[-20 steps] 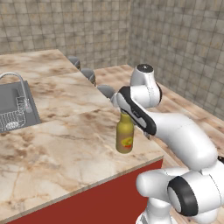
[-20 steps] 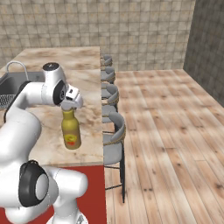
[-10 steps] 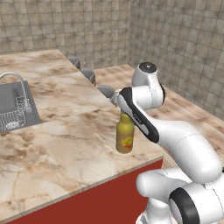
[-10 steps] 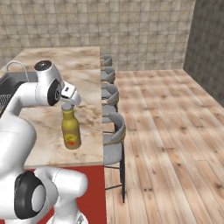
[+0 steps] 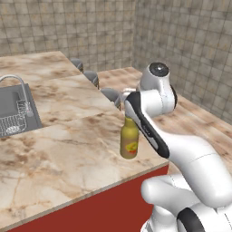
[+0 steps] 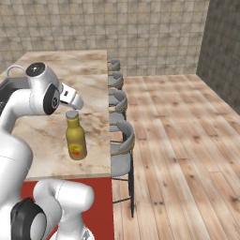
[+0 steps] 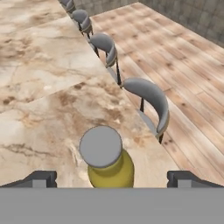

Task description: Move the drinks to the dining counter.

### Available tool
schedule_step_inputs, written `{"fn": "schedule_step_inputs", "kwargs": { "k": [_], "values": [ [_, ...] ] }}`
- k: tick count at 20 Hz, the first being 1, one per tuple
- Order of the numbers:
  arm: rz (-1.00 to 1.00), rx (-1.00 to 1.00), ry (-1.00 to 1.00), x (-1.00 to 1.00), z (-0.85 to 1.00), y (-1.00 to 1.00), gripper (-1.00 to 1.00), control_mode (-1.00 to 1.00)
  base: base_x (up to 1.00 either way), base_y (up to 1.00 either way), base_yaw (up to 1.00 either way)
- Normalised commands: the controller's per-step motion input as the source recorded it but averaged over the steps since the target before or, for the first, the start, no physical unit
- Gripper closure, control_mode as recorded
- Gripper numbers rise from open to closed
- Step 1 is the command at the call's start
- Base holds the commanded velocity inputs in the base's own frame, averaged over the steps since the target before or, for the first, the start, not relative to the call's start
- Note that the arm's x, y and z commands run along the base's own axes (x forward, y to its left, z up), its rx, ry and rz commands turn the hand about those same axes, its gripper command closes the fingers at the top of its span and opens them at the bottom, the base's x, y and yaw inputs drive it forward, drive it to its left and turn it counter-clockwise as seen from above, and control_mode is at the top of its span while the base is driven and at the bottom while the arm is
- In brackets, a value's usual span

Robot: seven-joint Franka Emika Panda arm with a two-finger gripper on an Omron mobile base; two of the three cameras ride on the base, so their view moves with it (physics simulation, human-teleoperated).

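Fingers were spread wide above the bottle; it could be toppled off the counter edge if clipped.

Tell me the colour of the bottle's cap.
Grey, on the bottle's cap; clearest in the hand view.
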Motion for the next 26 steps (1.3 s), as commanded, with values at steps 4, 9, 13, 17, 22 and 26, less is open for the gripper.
{"fn": "schedule_step_inputs", "kwargs": {
  "k": [4,9,13,17,22,26],
  "values": [
    [0.0,0.0,-0.11,-0.36,0.35,-0.19,-1.0,-1.0,0.0,0.0,0.0],
    [0.0,0.0,-0.08,-0.47,0.35,-0.21,-1.0,-1.0,0.0,0.0,0.0],
    [0.08,0.01,-0.03,-0.57,0.14,-0.07,-1.0,-1.0,0.0,0.0,0.0],
    [0.1,0.07,-0.05,-0.56,0.1,0.0,-1.0,-1.0,0.0,0.0,0.0],
    [0.09,0.06,-0.13,-0.58,0.2,-0.02,-1.0,-1.0,0.0,0.0,0.0],
    [0.04,0.03,-0.03,-0.29,0.43,-0.09,-1.0,-1.0,0.0,0.0,0.0]
  ]
}}
